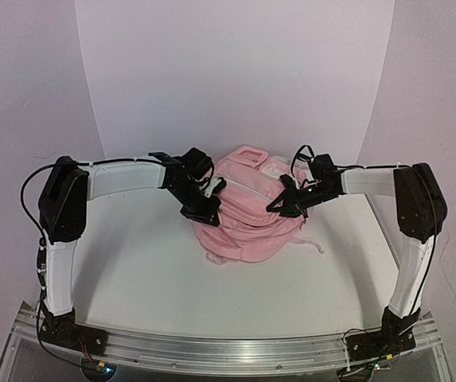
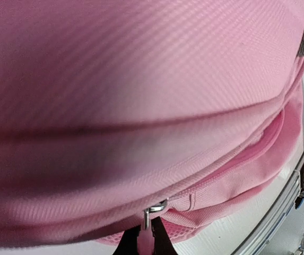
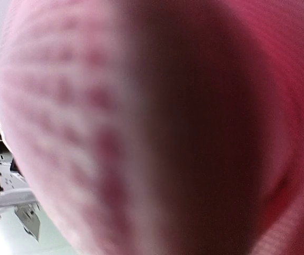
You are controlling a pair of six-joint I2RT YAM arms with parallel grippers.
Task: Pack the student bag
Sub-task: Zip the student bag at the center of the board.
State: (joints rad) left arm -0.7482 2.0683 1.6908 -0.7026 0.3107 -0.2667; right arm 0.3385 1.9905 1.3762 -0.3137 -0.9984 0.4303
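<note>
Pink fabric student bag [image 1: 247,219], soft and slumped, lying at the middle of the white table [image 1: 148,270], between the two arms. Left gripper [image 1: 204,200]: at the bag's left side, jaws clenched on the pink zip pull [image 2: 145,238], which hangs from a silver ring [image 2: 155,209] on the zip line. Right gripper [image 1: 286,204]: pressed against the bag's right side. Its wrist view is filled with blurred pink cloth, so whether the jaws are released or grasping cannot be told.
</note>
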